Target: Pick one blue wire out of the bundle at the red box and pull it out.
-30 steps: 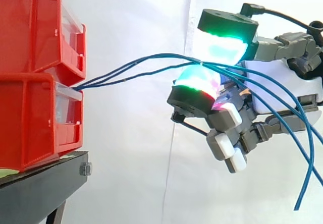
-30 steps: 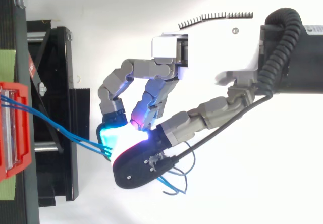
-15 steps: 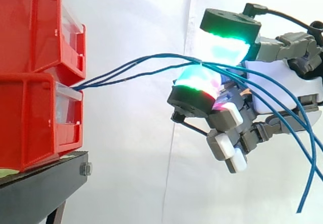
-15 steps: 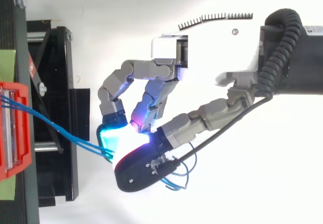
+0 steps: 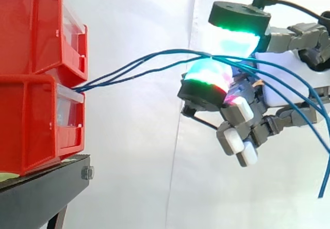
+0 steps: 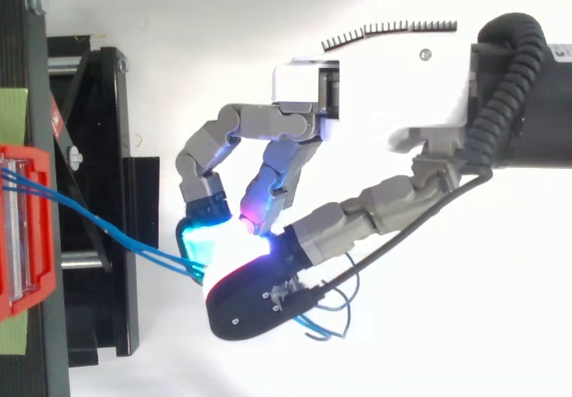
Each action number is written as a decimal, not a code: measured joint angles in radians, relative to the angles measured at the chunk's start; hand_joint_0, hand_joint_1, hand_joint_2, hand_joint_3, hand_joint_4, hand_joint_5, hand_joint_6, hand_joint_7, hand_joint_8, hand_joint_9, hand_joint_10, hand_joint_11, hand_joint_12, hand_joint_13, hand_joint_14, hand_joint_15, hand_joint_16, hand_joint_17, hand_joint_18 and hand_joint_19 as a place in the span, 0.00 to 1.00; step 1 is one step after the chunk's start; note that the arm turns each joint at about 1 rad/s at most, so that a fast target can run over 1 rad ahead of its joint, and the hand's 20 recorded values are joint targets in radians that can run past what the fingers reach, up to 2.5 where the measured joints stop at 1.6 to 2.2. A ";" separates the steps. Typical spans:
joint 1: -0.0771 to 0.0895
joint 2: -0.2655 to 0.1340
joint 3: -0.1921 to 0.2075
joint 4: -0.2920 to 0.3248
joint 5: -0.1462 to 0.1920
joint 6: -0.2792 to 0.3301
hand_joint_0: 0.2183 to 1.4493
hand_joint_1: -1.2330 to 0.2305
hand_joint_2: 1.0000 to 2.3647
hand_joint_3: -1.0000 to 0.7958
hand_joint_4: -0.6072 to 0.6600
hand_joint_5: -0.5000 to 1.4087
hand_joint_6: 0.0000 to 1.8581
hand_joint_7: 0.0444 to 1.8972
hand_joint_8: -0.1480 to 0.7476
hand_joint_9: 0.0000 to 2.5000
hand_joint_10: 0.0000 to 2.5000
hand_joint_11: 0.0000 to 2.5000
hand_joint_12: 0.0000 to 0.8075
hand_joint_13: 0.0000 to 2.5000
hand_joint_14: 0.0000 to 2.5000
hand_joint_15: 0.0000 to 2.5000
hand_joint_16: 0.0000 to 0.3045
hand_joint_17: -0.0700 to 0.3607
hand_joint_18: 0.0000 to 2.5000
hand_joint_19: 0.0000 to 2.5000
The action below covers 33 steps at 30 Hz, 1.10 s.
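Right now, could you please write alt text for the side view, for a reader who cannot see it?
A robot hand pinches thin blue wires between two glowing fingertip pads, to the right of two stacked red plastic bins on a black stand. The wires run from the front of the bins to the hand, then hang loose past it, before a white curtain.

Hand (image 5: 282, 82) pinched blue wires (image 5: 95, 84) between glowing pads; wires ran left into stacked red bins (image 5: 31, 110) on black stand (image 5: 41, 192).
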<state>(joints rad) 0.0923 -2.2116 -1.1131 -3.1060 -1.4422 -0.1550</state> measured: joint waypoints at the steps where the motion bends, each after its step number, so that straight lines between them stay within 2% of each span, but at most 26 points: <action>1: 0.001 0.005 0.000 -0.010 0.007 -0.008 0.33 0.31 0.02 0.53 0.49 0.18 0.51 0.68 0.49 0.36 0.01 0.19 0.56 0.34 0.01 0.17 0.20 0.47 0.31 0.20; 6: 0.009 0.038 0.000 -0.076 0.070 -0.061 0.33 0.31 0.02 0.53 0.49 0.19 0.51 0.69 0.49 0.33 0.00 0.13 0.56 0.32 0.01 0.14 0.20 0.47 0.30 0.19; 10: 0.013 0.050 0.000 -0.106 0.100 -0.088 0.33 0.30 0.02 0.52 0.49 0.19 0.51 0.67 0.49 0.31 0.00 0.09 0.56 0.29 0.00 0.12 0.20 0.47 0.28 0.17; 15: 0.017 0.051 0.000 -0.118 0.112 -0.120 0.33 0.29 0.01 0.52 0.49 0.19 0.50 0.68 0.48 0.28 0.00 0.07 0.54 0.26 0.00 0.10 0.20 0.48 0.25 0.16; 24: 0.019 0.052 0.000 -0.117 0.133 -0.224 0.32 0.29 0.02 0.52 0.50 0.19 0.50 0.70 0.48 0.31 0.00 0.12 0.54 0.26 0.00 0.13 0.19 0.47 0.25 0.17; 33: 0.020 0.051 -0.001 -0.096 0.119 -0.229 0.32 0.30 0.02 0.53 0.51 0.19 0.50 0.70 0.49 0.33 0.00 0.14 0.54 0.28 0.01 0.14 0.20 0.48 0.27 0.17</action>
<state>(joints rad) 0.1120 -2.1602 -1.1136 -3.2018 -1.3234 -0.3838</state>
